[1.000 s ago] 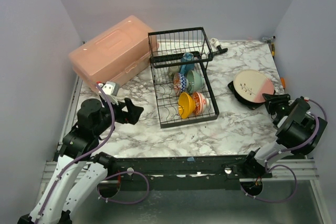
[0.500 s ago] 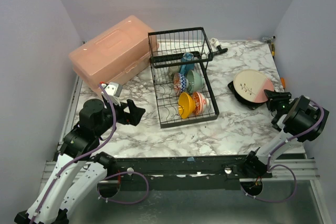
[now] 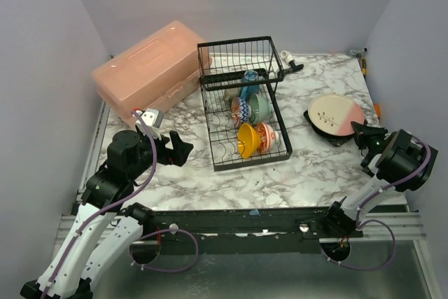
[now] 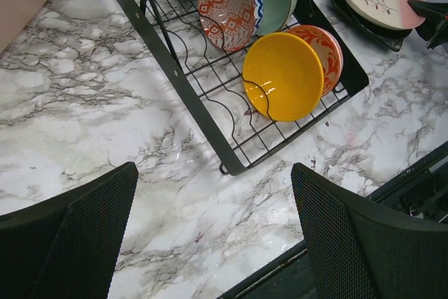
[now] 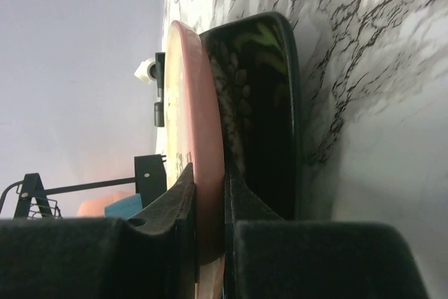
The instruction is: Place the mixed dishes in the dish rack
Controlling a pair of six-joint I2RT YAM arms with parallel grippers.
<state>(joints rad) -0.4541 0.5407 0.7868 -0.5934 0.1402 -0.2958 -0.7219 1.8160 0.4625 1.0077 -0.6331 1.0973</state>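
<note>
Right gripper [image 5: 208, 197] is clamped on the rim of the pink-cream plate [image 5: 183, 89], which rests on the dark plate [image 5: 262, 103], right of the dish rack [image 3: 241, 113] holding bowls [image 4: 283, 75]. Left gripper [image 3: 179, 149] hangs wide open over the marble table [image 3: 315, 166].

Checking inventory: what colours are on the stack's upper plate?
Cream and pink plate, dark sprig motif; best in the top external view.
</note>
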